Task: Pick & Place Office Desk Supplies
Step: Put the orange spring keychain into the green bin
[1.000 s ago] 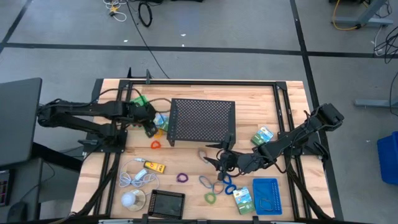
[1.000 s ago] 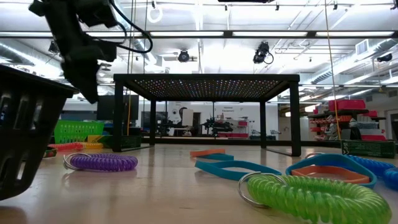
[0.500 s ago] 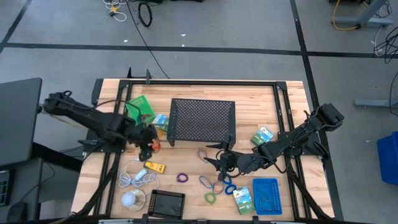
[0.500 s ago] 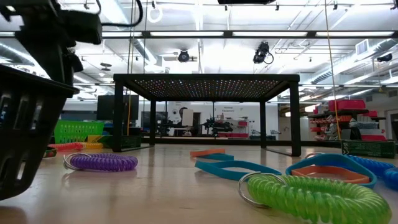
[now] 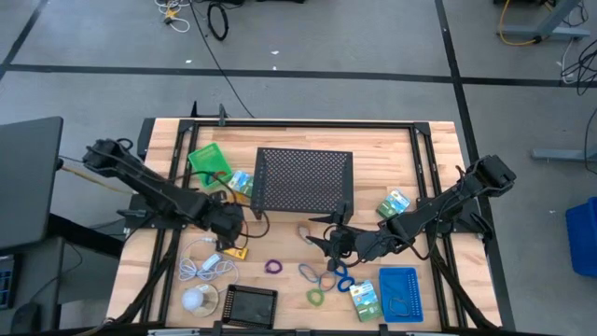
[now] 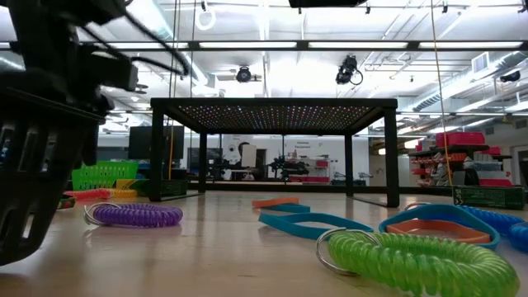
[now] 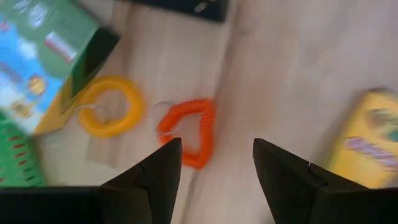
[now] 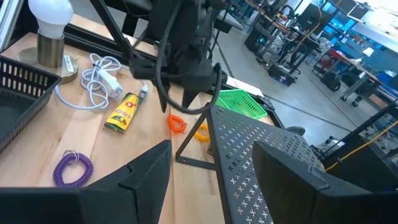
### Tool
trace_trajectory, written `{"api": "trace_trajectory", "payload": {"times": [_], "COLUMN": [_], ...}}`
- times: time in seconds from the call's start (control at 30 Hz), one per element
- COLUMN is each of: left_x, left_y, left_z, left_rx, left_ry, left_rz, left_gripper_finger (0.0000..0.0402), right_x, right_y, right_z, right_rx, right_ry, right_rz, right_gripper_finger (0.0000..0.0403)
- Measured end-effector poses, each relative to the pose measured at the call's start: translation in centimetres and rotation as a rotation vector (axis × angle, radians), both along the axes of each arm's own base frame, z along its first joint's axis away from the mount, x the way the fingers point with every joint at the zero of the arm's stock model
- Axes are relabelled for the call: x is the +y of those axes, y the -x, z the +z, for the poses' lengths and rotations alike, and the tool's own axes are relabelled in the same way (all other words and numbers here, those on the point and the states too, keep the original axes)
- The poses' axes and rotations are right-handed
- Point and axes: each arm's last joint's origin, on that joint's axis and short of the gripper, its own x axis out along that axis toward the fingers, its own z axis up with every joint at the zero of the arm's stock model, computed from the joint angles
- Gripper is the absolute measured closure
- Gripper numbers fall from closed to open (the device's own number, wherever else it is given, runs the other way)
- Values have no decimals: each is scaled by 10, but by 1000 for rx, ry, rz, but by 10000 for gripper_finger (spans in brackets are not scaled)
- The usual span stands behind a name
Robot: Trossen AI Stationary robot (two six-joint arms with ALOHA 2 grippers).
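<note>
My left gripper (image 5: 231, 227) is open and points down just over the orange loop (image 7: 189, 132), which lies flat on the table beyond its fingertips. Around it lie a yellow loop (image 7: 112, 115), a green-blue packet (image 7: 37, 68) and the yellow block (image 7: 367, 146). My right gripper (image 5: 323, 241) waits open above the table in front of the black mesh stand (image 5: 303, 177). Near it lie a purple loop (image 5: 273, 267), blue loops (image 5: 338, 275) and a green loop (image 5: 315, 297).
A green tray (image 5: 207, 159) stands at the far left, a black tray (image 5: 250, 303) and a blue tray (image 5: 399, 291) near the front edge. More packets (image 5: 364, 299) lie on the right. A white cable (image 5: 205, 263) and a white bulb (image 5: 196, 299) sit at the near left.
My left gripper has swung from beside the mesh stand's left end toward the table's near edge and gone down, rolling as it went. It now hangs over the orange loop. No object has moved.
</note>
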Motion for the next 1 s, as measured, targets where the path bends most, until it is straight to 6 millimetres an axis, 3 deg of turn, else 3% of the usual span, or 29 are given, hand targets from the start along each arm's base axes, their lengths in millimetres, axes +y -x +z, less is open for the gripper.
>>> {"api": "trace_trajectory", "payload": {"times": [0.4,1.0], "left_x": [5,7], "left_y": [9,10], "left_z": [-29,-41], "left_rx": [2,-52], "left_ry": [-30,40], "left_rz": [12,4], "left_gripper_finger": [195,214], "right_x": [0,0], "right_y": [0,0], "right_z": [0,0], "right_rx": [1,0], "right_ry": [1,1], "right_rz": [0,0], "right_gripper_finger": [170,170]}}
